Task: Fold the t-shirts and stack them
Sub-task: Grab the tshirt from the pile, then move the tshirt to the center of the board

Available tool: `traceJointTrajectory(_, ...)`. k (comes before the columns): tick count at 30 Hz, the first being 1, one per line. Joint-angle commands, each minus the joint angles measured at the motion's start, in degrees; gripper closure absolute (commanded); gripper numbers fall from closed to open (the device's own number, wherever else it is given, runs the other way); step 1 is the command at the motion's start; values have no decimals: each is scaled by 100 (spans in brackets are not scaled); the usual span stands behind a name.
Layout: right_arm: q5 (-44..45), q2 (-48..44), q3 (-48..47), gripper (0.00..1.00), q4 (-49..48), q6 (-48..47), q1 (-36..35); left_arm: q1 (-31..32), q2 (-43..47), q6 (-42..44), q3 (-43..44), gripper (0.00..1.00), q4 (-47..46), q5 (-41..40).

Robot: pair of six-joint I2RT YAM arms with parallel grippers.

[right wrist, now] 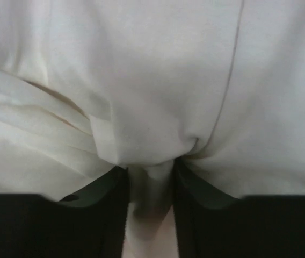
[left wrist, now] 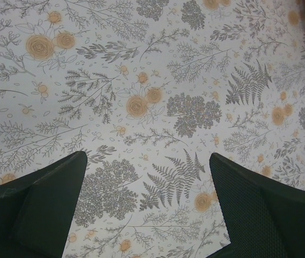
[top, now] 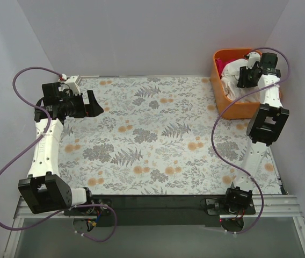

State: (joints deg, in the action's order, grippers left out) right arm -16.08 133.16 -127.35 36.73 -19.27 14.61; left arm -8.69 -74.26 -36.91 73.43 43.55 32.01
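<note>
The right end effector pinches a bunched fold of the white t-shirt, which lies crumpled, its long axis untellable, in the orange tub at the surface's 2 o'clock corner, a magenta t-shirt beside it toward 11 o'clock. The left end effector, spread and holding nothing, hovers at 9 o'clock, well apart, so the lift likely falls to the right arm.
</note>
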Motion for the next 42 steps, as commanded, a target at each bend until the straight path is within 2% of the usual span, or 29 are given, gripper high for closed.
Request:
traceJointTrajectory(1,8,-106,-282,67,-403,28,-20,16,43,-54,13,2,92,60)
traceJointTrajectory(2,-27,-272,-238,78,-412,37,-20,25,52,-62,22,2,84,68)
traceJointTrajectory(3,-27,-395,-168,95,-430,28,-11,16,69,-71,40,2,92,86)
traceJointTrajectory(4,-27,-536,-89,99,-473,63,-11,25,69,-71,66,2,92,112)
traceJointTrajectory(9,87,-1731,526,99,-719,55,33,25,131,-97,110,2,84,200)
traceJointTrajectory(14,96,-2767,703,99,-1105,133,121,16,192,-132,14,2,-13,166)
traceJointTrajectory(25,-203,-3815,474,99,-2292,731,138,16,105,-423,-127,2,-250,-55)
traceJointTrajectory(28,-589,-4069,439,99,-2765,1063,130,25,96,-484,-109,2,-303,-19)
traceJointTrajectory(32,-1544,-4263,325,99,-3356,1881,103,16,105,-546,-66,2,-330,-19)
traceJointTrajectory(33,-1922,-4385,368,99,-3618,2292,-36,25,87,-615,-22,2,-330,-11)
traceJointTrajectory(35,-2039,-4457,404,99,-3620,2418,-221,16,70,-642,31,2,-312,25)
traceJointTrajectory(39,-2075,-4878,1061,99,-3550,2253,-932,16,-10,-827,233,2,-268,217)
traceJointTrajectory(42,-1952,-5439,2402,99,-3375,1946,-1905,16,-36,-897,365,2,-242,507)
